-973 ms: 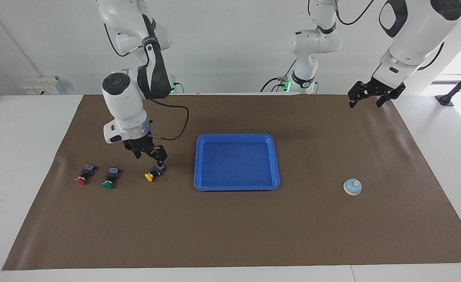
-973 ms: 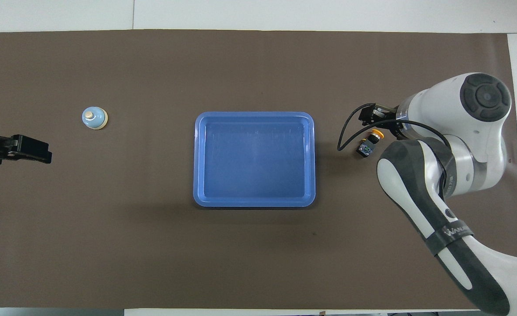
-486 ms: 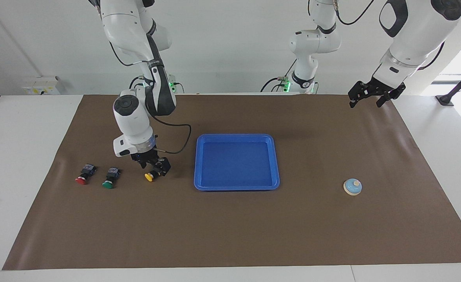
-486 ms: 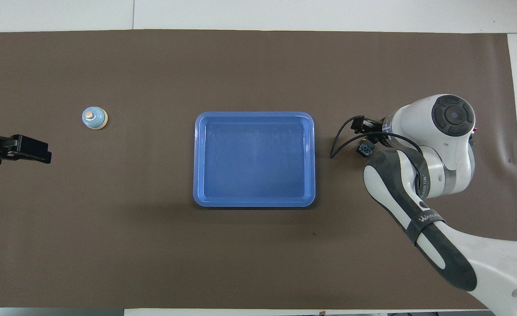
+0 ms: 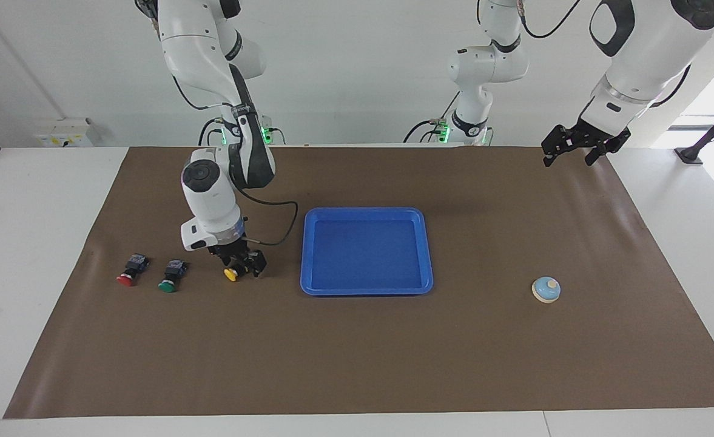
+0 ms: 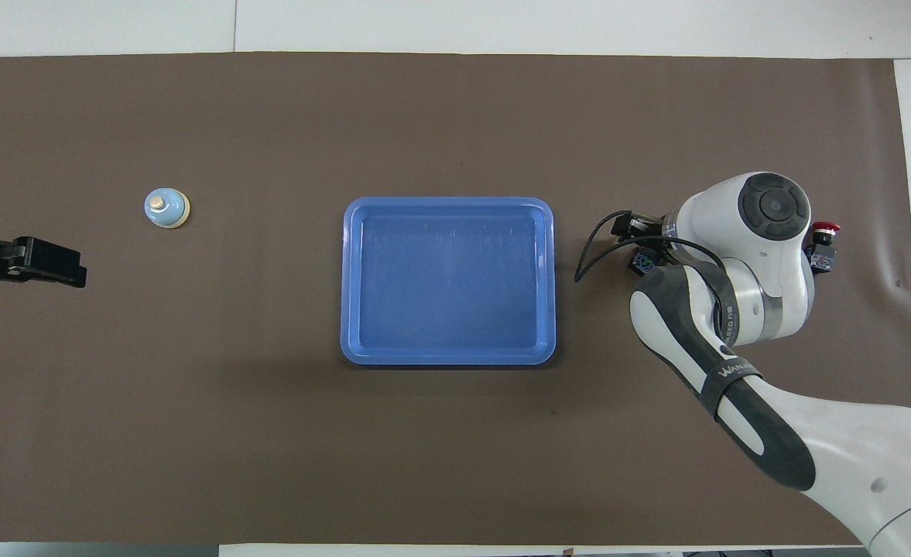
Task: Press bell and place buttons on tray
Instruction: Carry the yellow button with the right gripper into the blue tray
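Note:
The yellow button (image 5: 231,274) lies on the brown mat beside the blue tray (image 5: 366,212), toward the right arm's end. My right gripper (image 5: 239,267) is down at the mat, open, with a finger on each side of the yellow button's body. The green button (image 5: 171,276) and the red button (image 5: 131,271) lie in a row past it toward the table's end. The red button (image 6: 823,236) shows in the overhead view, where the arm hides the green one. The bell (image 5: 546,289) stands toward the left arm's end. My left gripper (image 5: 568,159) waits open, raised over the mat's edge.
The brown mat (image 5: 357,352) covers most of the white table. The tray (image 6: 447,203) holds nothing. The right arm's cable (image 5: 281,227) loops between its wrist and the tray. The bell (image 6: 166,209) stands alone on the mat.
My right gripper has come down from above the yellow button to the mat, around the button. The left arm has barely moved.

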